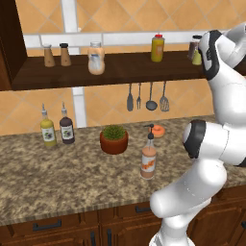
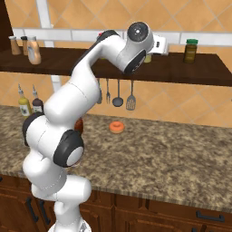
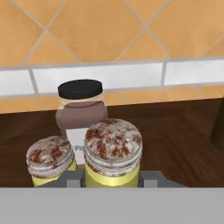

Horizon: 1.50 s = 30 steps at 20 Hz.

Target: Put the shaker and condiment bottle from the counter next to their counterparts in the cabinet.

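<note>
While the gripper (image 3: 112, 181) pinches one yellow-green shaker (image 3: 113, 153) low in the hand view's centre, a second identical shaker (image 3: 49, 159) stands just left on the cabinet (image 1: 120, 72) shelf; one condiment bottle (image 1: 149, 158) remains mid-counter.

A second shaker (image 3: 49, 159) and brown jar (image 3: 80, 114) crowd the shaker (image 3: 113, 151).

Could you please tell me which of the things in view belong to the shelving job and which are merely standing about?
Job:
shaker, between the gripper fingers
condiment bottle, on the counter
cabinet
matching shaker, on the shelf

Standing about:
potted plant
hanging utensils
orange ring
</note>
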Available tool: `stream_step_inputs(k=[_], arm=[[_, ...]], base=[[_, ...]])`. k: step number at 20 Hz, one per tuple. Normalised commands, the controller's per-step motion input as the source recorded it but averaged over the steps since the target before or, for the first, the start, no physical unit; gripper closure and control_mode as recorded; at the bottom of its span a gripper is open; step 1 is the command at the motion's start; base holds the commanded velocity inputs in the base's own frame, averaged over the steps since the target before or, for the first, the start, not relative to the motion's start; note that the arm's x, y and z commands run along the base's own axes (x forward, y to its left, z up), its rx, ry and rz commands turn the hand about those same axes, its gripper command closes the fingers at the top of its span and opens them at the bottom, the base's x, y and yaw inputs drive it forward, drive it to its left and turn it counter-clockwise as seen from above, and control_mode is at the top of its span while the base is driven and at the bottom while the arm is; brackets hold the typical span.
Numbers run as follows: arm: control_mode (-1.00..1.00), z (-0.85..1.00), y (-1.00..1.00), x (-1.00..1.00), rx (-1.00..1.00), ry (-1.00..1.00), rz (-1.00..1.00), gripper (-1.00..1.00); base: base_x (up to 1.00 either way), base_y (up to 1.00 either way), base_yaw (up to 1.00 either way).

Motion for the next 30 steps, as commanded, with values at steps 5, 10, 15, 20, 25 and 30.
stream_step_inputs(k=[5, 10, 15, 20, 25, 30], arm=[[-1.0, 0.0, -0.08, 0.01, 0.0, 0.0, 0.0, -1.0], [-1.0, 0.0, -0.41, 0.0, 0.0, 0.0, 0.0, -1.0], [-1.0, 0.0, -0.25, -0.51, 0.02, -0.03, 0.03, -1.0], [-1.0, -0.14, 0.01, -0.86, 0.01, -0.01, 0.22, -1.0], [-1.0, -0.34, 0.22, -0.97, 0.01, 0.0, 0.41, -1.0], [-1.0, -0.35, 0.64, -0.36, 0.01, 0.0, 0.46, -1.0]], base=[[0.0, 0.0, 0.0], [0.0, 0.0, 0.0], [0.0, 0.0, 0.0], [0.0, 0.0, 0.0], [0.0, 0.0, 0.0], [0.0, 0.0, 0.0]])
